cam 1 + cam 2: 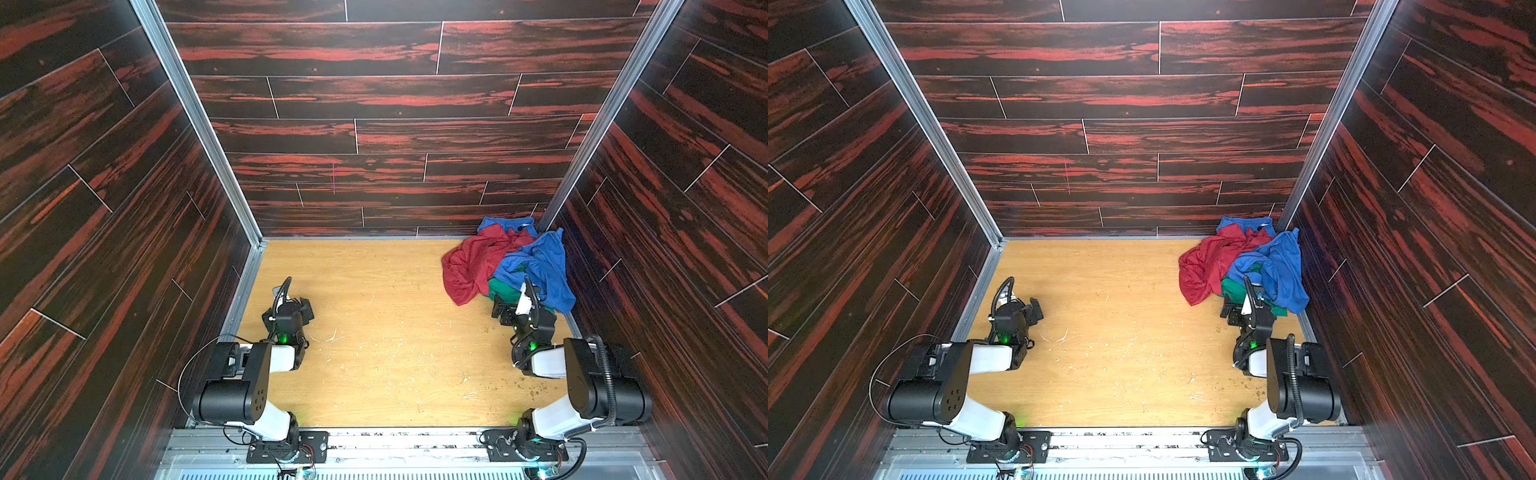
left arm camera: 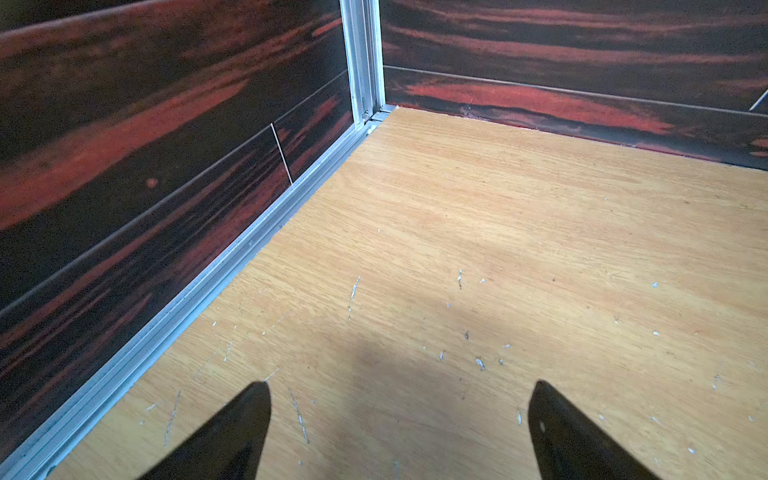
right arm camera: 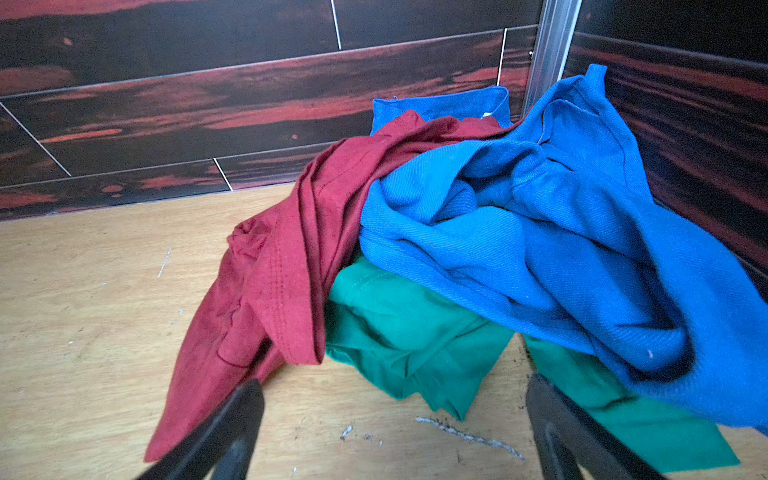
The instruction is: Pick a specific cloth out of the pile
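The pile [image 1: 515, 249] [image 1: 1250, 249] is heaped in the far right corner of the table. A dark red cloth [image 3: 270, 299] drapes its left side and a royal blue one [image 3: 540, 232] covers its top and right. The emerald-green cloth [image 1: 505, 290] [image 1: 1235, 289] [image 3: 407, 328] lies at the bottom, with its near folds sticking out from under the blue one. My right gripper [image 1: 500, 307] [image 1: 1230, 311] [image 3: 395, 386] is open just short of the green folds, touching nothing. My left gripper [image 1: 306, 309] [image 1: 1037, 309] [image 2: 401, 386] is open over bare wood at the left.
Dark red-streaked walls [image 1: 124, 208] [image 2: 124, 166] close in the wooden table [image 1: 374, 332] on three sides, with aluminium rails [image 2: 249, 249] along their bases. The pile leans against the back and right walls [image 3: 685, 124]. Small scratches and crumbs dot the wood.
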Robot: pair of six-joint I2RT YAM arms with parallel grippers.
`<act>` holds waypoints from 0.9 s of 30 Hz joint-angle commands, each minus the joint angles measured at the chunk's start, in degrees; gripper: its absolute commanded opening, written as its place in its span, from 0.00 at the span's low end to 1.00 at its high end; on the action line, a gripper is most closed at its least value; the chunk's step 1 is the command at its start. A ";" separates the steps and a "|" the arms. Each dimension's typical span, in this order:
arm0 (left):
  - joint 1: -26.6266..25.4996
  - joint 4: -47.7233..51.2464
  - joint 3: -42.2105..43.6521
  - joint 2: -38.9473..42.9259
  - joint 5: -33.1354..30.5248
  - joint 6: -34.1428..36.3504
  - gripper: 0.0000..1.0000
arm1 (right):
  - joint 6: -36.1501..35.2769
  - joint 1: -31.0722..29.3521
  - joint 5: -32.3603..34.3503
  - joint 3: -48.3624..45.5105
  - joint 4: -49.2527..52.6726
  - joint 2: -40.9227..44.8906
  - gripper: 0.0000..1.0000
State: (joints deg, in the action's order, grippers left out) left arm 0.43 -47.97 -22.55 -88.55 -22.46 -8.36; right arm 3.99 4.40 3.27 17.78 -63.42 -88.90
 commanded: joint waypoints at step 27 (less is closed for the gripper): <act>-8.25 41.19 -15.12 22.04 6.31 -1.66 0.99 | 4.63 0.96 0.09 1.09 18.02 16.66 0.91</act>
State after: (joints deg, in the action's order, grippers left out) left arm -4.25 -23.83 -31.88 -72.90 -18.72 -7.68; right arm 5.30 5.67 1.17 14.68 -57.34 -78.67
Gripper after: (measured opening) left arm 0.988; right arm 0.912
